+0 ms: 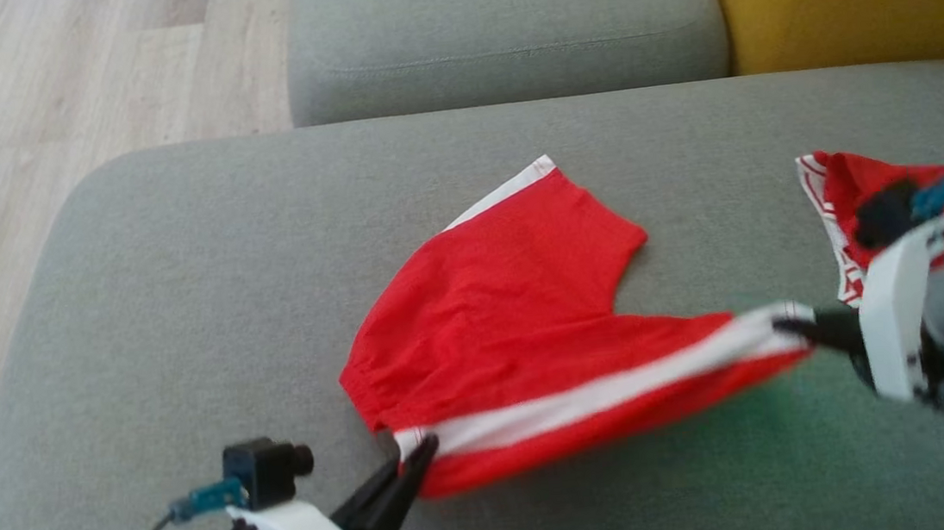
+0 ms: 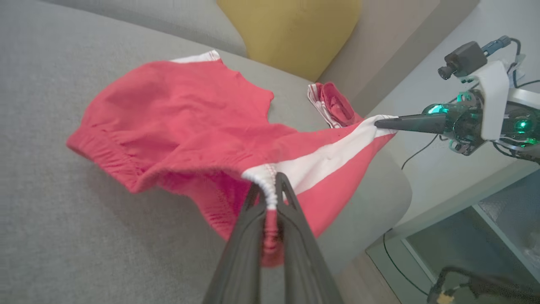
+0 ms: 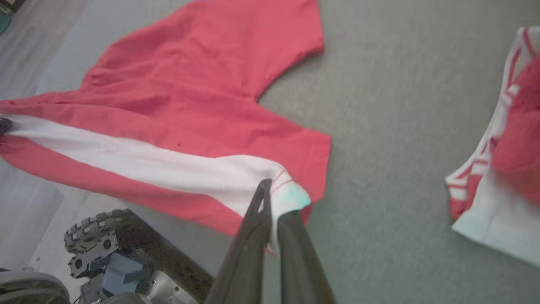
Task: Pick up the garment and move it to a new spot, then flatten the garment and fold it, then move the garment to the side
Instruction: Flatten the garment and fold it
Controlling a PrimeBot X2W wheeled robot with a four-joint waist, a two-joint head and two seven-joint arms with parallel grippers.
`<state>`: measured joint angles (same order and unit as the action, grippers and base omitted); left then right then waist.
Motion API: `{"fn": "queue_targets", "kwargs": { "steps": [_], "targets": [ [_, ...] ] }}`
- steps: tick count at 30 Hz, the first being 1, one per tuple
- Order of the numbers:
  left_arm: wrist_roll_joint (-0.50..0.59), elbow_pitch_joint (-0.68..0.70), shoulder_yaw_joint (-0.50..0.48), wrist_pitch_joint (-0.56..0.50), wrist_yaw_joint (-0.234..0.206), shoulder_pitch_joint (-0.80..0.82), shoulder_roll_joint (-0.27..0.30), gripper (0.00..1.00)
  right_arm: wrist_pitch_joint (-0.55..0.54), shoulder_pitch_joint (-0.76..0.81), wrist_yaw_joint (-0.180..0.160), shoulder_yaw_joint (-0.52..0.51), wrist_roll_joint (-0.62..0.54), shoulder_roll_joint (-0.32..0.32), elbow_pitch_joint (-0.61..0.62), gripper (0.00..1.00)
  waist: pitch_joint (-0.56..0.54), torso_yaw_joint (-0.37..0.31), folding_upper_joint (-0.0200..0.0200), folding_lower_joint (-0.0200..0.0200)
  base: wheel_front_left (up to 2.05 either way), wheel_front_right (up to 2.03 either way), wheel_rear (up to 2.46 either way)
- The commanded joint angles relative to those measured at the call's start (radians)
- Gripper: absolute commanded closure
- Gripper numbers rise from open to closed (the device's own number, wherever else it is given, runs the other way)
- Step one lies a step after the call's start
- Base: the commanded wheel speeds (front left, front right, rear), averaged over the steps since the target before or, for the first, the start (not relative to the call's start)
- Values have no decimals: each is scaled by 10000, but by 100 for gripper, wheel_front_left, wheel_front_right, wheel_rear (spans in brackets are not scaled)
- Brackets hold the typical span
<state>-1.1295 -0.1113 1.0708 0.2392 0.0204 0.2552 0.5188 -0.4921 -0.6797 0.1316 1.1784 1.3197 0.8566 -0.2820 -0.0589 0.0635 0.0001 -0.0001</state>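
The garment [image 1: 510, 296], red shorts with a white side stripe, lies roughly central on the grey sofa seat [image 1: 179, 284]. One leg is spread flat toward the backrest and the near edge is raised off the upholstery. The left end effector [image 1: 417, 459] is closed on the waistband where the white stripe begins. The right end effector [image 1: 792, 326] is closed on the hem at the stripe's other end. The two holds sit at opposite ends of one side seam, and the stripe runs taut between them. This appears intended to draw that edge straight so the shorts can be laid out without wrinkles. The far leg rests on the seat and likely serves as an anchor while the near side is tensioned. A second red-and-white item [image 1: 828, 187] lies just beyond the right end effector, apart from the shorts. It is assessed as a snag risk should the stretch carry further that way. Flattening appears to be the step in hand; folding is not yet begun.
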Motion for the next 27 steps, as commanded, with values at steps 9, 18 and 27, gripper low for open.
{"fn": "queue_targets", "kwargs": {
  "steps": [9,18,27],
  "targets": [
    [-221,681,-1265,138,-278,1382,156,100,214,-1273,-9,-723,-368,-549,-416,100,438,731,-1,1,0,0,0],
    [-380,-349,-1452,26,-42,2356,-767,100,417,-2670,-9,-967,-1062,-1336,-1657,100,1594,1567,-1,1,0,0,0],
    [-521,-2233,-1658,48,458,3545,-2034,100,566,-3920,-9,-847,-1580,-1867,-2956,100,2776,2379,-1,1,0,0,0]
  ]
}}
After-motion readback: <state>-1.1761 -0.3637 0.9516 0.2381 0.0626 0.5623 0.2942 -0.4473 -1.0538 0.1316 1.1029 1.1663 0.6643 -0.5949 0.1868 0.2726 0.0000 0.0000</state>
